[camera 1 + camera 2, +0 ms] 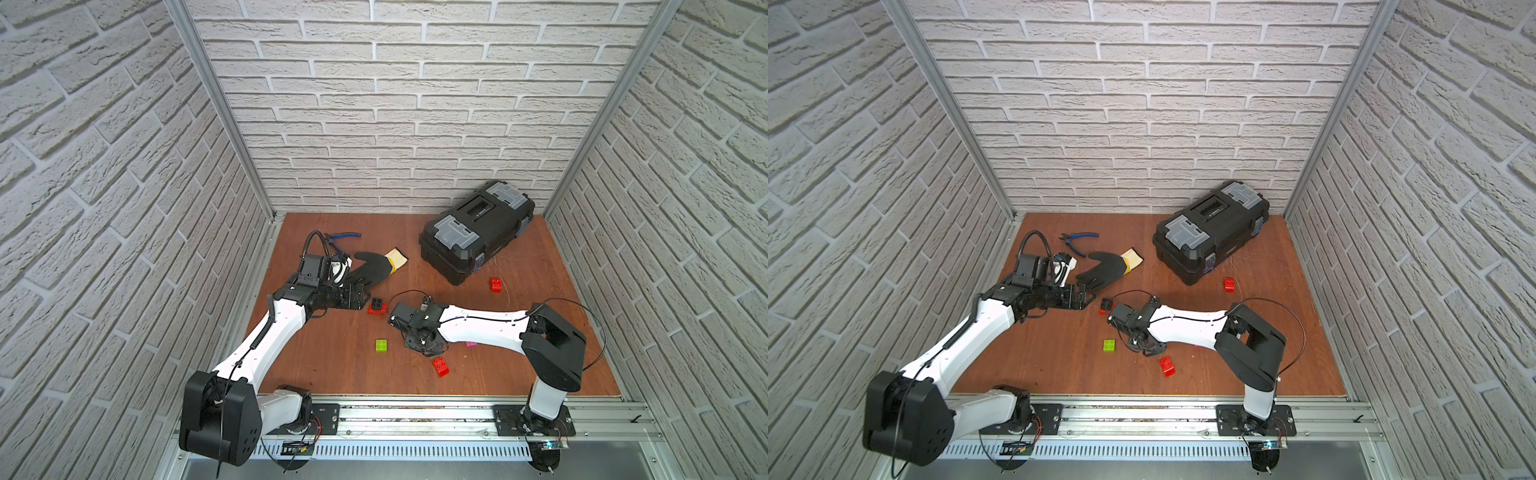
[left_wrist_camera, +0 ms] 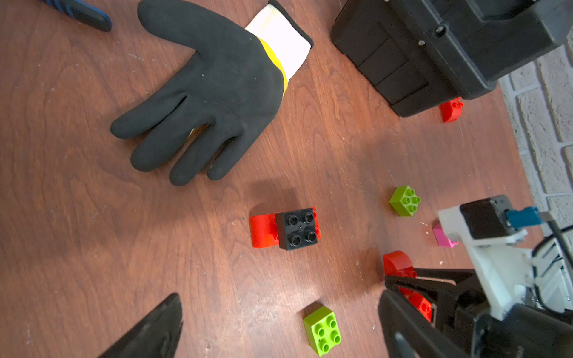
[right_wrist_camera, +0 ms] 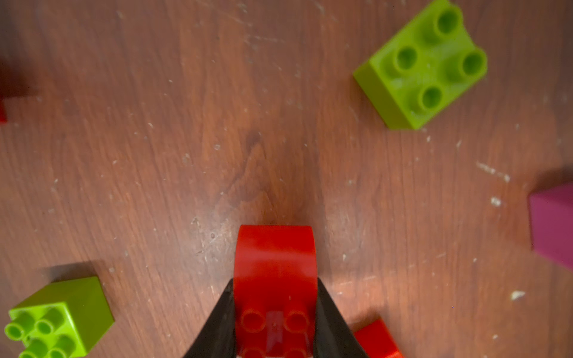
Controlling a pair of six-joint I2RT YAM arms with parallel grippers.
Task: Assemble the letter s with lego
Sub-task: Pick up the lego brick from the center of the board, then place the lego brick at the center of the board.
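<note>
Shows, in the right wrist view, the right gripper [image 3: 275, 283] pinching a red curved brick [image 3: 274, 254] by its 2 sides, rounded end forward, low over the table [image 3: 186, 155]; leaves contact with the wood undecided. Places a lime green brick [image 3: 424, 65] and a second lime green brick [image 3: 59, 313], both studs up, on the table to either side of the held piece, with a pink brick [image 3: 552, 223] and a further red brick [image 3: 375, 338] close by. Shows, in the left wrist view, the left gripper [image 2: 279, 297] spread wide and holding nothing, just beside a black brick [image 2: 297, 227] stacked on a red base brick [image 2: 262, 231], near the fingertips of a black glove [image 2: 217, 86]. Sets 1 lone red brick [image 1: 495, 284] just beside the black toolbox [image 1: 478, 237] at the back of the table, well apart from the other pieces. Includes blue-handled pliers [image 1: 343, 237] beyond the glove.
</note>
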